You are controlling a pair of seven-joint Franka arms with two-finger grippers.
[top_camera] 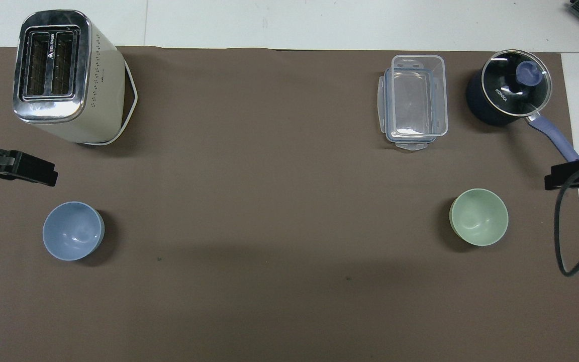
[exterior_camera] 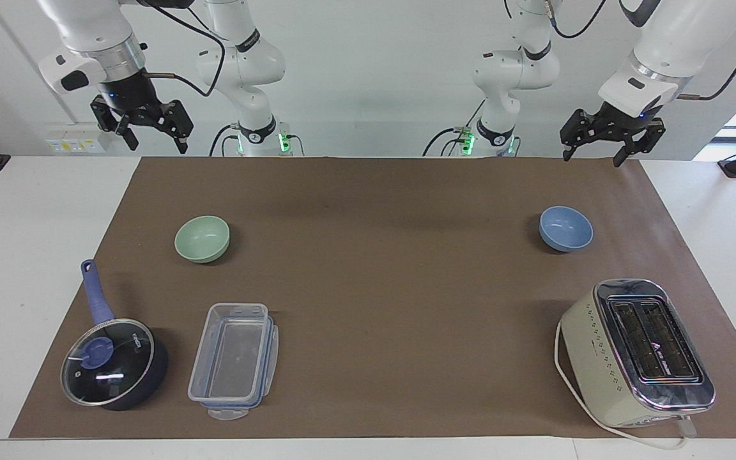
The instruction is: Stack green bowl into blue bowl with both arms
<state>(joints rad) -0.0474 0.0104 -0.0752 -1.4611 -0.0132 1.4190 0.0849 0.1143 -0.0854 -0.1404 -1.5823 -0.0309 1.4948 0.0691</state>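
The green bowl (exterior_camera: pixel 202 238) (top_camera: pixel 479 216) sits upright and empty on the brown mat, toward the right arm's end of the table. The blue bowl (exterior_camera: pixel 565 228) (top_camera: pixel 73 230) stands upright and empty toward the left arm's end, a wide stretch of mat between the two. My right gripper (exterior_camera: pixel 157 145) hangs open high over the right arm's end of the mat, well above the green bowl and holding nothing. My left gripper (exterior_camera: pixel 591 156) is open too, raised over the mat near the blue bowl, with nothing in it.
A cream toaster (exterior_camera: pixel 636 351) stands farther from the robots than the blue bowl. A clear plastic container (exterior_camera: pixel 234 361) and a dark blue saucepan with a glass lid (exterior_camera: pixel 114 363) lie farther out than the green bowl. The brown mat (exterior_camera: pixel 381 268) covers most of the table.
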